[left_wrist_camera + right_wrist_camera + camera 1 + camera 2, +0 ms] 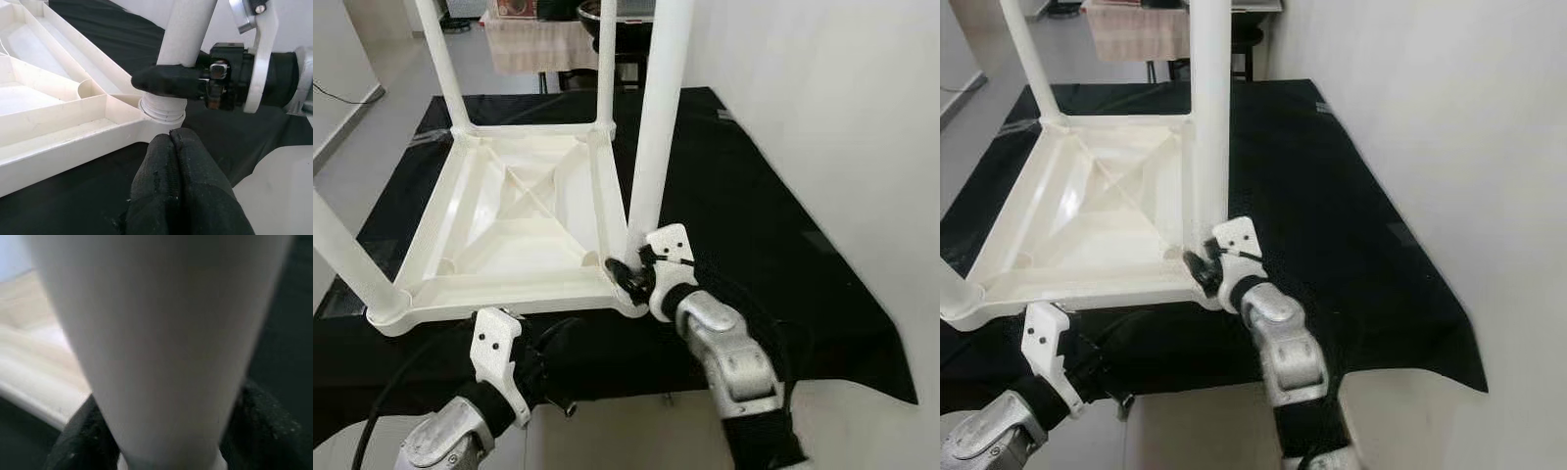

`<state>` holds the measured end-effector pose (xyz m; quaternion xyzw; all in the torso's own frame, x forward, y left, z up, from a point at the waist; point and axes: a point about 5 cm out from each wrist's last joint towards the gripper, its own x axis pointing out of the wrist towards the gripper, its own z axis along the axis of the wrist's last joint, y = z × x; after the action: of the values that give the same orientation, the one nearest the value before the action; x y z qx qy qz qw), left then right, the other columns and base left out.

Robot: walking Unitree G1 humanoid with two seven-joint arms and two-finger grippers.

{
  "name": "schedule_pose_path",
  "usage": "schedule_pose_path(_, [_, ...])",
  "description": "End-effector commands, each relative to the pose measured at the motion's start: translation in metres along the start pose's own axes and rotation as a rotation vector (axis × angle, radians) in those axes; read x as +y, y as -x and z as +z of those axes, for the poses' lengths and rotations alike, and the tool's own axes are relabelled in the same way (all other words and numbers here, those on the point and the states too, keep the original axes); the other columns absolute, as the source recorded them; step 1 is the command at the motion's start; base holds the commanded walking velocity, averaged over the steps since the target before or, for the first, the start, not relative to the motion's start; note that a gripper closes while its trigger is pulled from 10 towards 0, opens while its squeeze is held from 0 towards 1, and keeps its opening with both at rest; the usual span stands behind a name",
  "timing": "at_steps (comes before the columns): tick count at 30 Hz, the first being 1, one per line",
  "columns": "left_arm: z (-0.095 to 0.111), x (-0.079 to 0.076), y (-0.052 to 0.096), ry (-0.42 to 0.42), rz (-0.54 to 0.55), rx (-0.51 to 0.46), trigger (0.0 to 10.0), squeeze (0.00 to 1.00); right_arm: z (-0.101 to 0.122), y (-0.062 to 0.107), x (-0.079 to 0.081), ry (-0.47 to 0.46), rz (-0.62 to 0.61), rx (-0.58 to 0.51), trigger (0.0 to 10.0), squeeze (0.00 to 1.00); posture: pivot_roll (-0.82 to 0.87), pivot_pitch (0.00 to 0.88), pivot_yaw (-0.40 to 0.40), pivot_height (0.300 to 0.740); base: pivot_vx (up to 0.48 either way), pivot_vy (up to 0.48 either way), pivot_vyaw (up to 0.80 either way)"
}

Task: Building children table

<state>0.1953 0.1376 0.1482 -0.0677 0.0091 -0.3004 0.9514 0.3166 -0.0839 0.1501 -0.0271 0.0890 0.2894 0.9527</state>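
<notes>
On the black-draped counter (773,196) the white children's table (509,220) lies inverted, its legs pointing up. The right claw (631,277) pinches the near right leg (651,127) just above its socket (161,108), one finger (166,81) visibly wrapped across the tube. The left claw (178,181) hovers just below that corner, its fingers pressed together, holding nothing. Threads appear exposed at the socket, so the leg is judged not fully seated. Recommendation: keep the leg plumb, turn without side load, and brace the frame with the left claw so the top does not slide on the cloth
</notes>
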Motion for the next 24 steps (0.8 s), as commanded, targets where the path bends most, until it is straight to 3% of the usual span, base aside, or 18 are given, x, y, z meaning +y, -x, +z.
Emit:
schedule_pose_path(1, [-0.002, -0.001, 0.000, 0.002, -0.004, 0.017, 10.0, 0.00, 0.017, -0.004, -0.003, 0.005, 0.109, -0.076, 10.0, 1.00, 0.09, 0.101, -0.055, 0.740, 0.000, 0.000, 0.00])
schedule_pose_path(3, [-0.002, -0.001, 0.000, 0.003, -0.004, 0.016, 10.0, 0.00, 0.021, -0.004, -0.004, 0.015, 0.151, -0.097, 10.0, 1.00, 0.09, 0.101, -0.056, 0.740, 0.000, 0.000, 0.00])
schedule_pose_path(4, [-0.002, -0.001, 0.000, 0.003, -0.004, 0.016, 10.0, 0.00, 0.025, -0.003, -0.006, 0.031, 0.195, -0.114, 10.0, 0.87, 0.09, 0.100, -0.056, 0.740, 0.000, 0.000, 0.00])
schedule_pose_path(5, [-0.002, -0.001, 0.000, 0.003, -0.004, 0.016, 10.0, 0.00, 0.025, -0.003, -0.006, 0.031, 0.195, -0.114, 10.0, 0.87, 0.09, 0.100, -0.056, 0.740, 0.000, 0.000, 0.00])
schedule_pose_path(6, [-0.002, -0.002, 0.000, 0.003, -0.005, 0.015, 10.0, 0.00, 0.029, 0.000, -0.007, 0.055, 0.255, -0.129, 10.0, 0.28, 0.10, 0.100, -0.057, 0.740, 0.000, 0.000, 0.00])
schedule_pose_path(7, [-0.003, -0.002, 0.000, 0.004, -0.005, 0.015, 10.0, 0.00, 0.031, 0.003, -0.009, 0.074, 0.322, -0.138, 10.0, 0.00, 0.10, 0.099, -0.060, 0.740, 0.000, 0.000, 0.00])
schedule_pose_path(12, [-0.003, -0.003, 0.000, 0.006, -0.006, 0.015, 10.0, 0.00, 0.030, 0.007, -0.018, 0.142, 0.426, -0.100, 10.0, 0.00, 0.10, 0.098, -0.059, 0.740, 0.000, 0.000, 0.00])
schedule_pose_path(15, [-0.004, -0.004, 0.000, 0.008, -0.007, 0.016, 10.0, 0.00, 0.028, 0.003, -0.036, 0.175, 0.497, -0.064, 10.0, 0.00, 0.11, 0.096, -0.058, 0.740, 0.000, 0.000, 0.00])
schedule_pose_path(16, [-0.004, -0.004, 0.000, 0.009, -0.007, 0.017, 10.0, 0.00, 0.031, 0.001, -0.040, 0.161, 0.505, -0.076, 0.5, 0.00, 0.11, 0.097, -0.058, 0.740, 0.000, 0.000, 0.00])
schedule_pose_path(18, [-0.004, -0.004, 0.000, 0.009, -0.007, 0.018, 10.0, 0.00, 0.033, 0.000, -0.045, 0.145, 0.510, -0.087, 0.0, 0.00, 0.11, 0.097, -0.057, 0.740, 0.000, 0.000, 0.00])
schedule_pose_path(24, [-0.004, -0.005, 0.001, 0.010, -0.009, 0.019, 10.0, 0.00, 0.031, 0.001, -0.050, 0.141, 0.507, -0.080, 0.0, 0.00, 0.11, 0.100, -0.056, 0.740, 0.000, 0.000, 0.00])
